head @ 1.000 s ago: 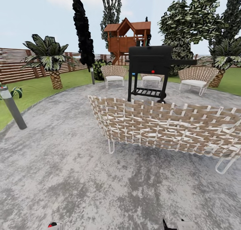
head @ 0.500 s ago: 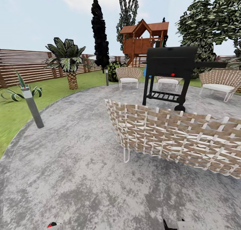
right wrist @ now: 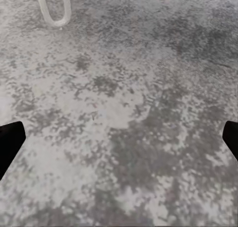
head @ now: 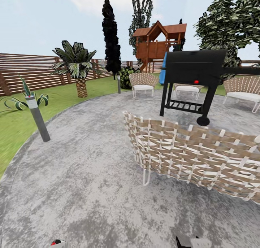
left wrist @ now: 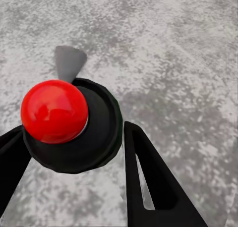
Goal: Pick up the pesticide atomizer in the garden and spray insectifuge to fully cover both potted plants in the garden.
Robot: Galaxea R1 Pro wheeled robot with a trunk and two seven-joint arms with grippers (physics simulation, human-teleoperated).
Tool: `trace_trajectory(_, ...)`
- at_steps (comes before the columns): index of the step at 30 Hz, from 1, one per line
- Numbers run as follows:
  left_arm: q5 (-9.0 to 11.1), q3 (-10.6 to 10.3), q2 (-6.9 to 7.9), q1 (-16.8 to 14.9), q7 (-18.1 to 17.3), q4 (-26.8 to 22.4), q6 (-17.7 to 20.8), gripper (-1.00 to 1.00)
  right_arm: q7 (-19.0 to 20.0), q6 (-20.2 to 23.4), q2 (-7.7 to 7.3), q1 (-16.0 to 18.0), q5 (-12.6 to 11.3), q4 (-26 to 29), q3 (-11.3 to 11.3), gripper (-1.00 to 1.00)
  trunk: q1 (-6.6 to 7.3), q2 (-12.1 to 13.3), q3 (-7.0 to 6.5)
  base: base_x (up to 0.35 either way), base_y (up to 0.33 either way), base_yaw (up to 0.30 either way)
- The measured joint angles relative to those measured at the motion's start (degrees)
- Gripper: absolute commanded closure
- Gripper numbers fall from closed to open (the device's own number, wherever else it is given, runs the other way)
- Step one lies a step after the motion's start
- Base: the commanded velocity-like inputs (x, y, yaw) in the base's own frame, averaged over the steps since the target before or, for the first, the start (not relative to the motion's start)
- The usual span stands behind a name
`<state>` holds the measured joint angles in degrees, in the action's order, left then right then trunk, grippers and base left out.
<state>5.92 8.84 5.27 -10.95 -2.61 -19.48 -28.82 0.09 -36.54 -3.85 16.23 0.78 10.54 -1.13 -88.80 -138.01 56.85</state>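
Between the left gripper's [left wrist: 74, 152] closed fingers the pesticide atomizer [left wrist: 69, 125] is being pinched; the right gripper [right wrist: 119, 138] is being held spread — slippage over the patio [head: 83, 183] is being risked during travel.

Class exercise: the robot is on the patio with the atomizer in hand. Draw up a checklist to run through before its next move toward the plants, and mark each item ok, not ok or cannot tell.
1. pesticide atomizer sits between the fingers of the left gripper: ok.
2. Atomizer's red top faces the wrist camera, bottle upright: ok.
3. right gripper open and empty over the patio: ok.
4. A potted plant in sight: a leafy rosette behind the lamp post; its pot is hidden: cannot tell.
5. Path left of the wicker sofa is free: ok.
6. Second potted plant located: not ok.
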Motion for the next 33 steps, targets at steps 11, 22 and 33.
trace_trajectory(11, 0.0, 0.0, 0.0, 0.0, 0.0, 0.0, 0.0, 1.0, -0.2, 0.0, -0.02, 0.0, 0.0, 0.1, 0.0, -1.0, 0.0, 0.0, 0.0, 0.289, 0.199, 0.0)
trace_trajectory(22, 0.1, 0.0, 0.0, 0.0, 0.0, 0.0, 0.0, 1.0, -0.2, -0.1, -0.02, 0.0, 0.0, 0.1, 0.0, -1.0, 0.0, 0.0, 0.0, 0.282, 0.229, 0.0)
trace_trajectory(33, 0.1, 0.0, 0.0, 0.0, 0.0, 0.0, 0.0, 1.0, -0.2, 0.0, -0.01, 0.0, 0.1, 0.1, 0.1, -1.0, -0.01, 0.0, 0.0, 0.249, 0.249, 0.0)
